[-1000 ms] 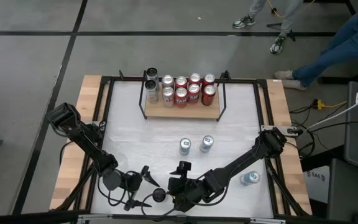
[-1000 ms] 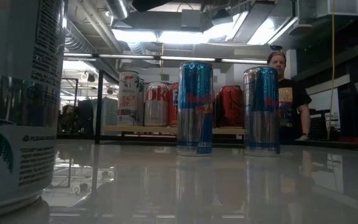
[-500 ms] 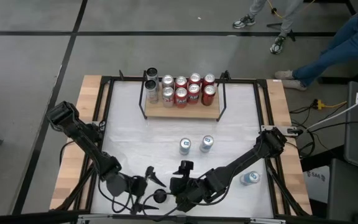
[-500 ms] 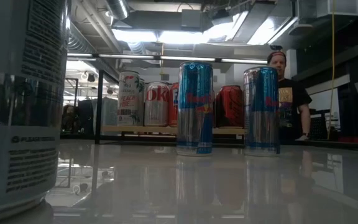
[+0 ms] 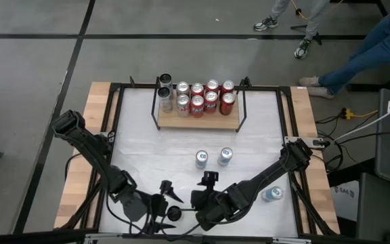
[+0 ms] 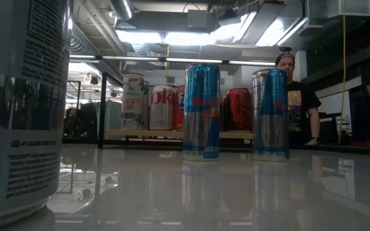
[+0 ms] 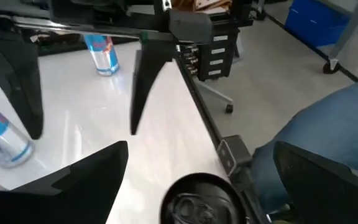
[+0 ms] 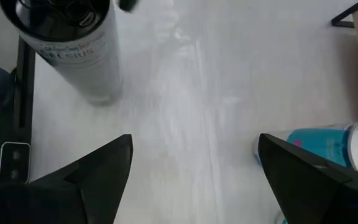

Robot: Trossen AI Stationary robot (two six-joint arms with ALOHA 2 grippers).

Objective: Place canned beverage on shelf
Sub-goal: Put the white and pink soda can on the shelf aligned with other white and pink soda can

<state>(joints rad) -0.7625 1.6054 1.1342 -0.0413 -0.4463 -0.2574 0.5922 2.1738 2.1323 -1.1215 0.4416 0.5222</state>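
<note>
Table (image 5: 147, 146), high view, left to right. Left gripper (image 5: 162, 200) is raised at the table's near edge, jaws released and spread wide, with 1 dark-topped can (image 5: 173, 213) standing just beside it, not held; its wrist view shows that can's top (image 7: 199, 200) between the 2 fingers. Right gripper (image 5: 208, 181) is just beside it toward the middle, jaws also released, grasping nothing.

Shelf (image 5: 198, 122) stands at the far edge. Count on it: 2 dark-topped cans (image 5: 164, 87) at the left end, 2 silver cans (image 5: 183, 95), 6 red cans (image 5: 212, 95).

Off the shelf: 2 blue-and-silver cans (image 5: 202, 159) upright mid-table, 1 teal can (image 5: 272, 194) near the right edge, beside the right arm.
</note>
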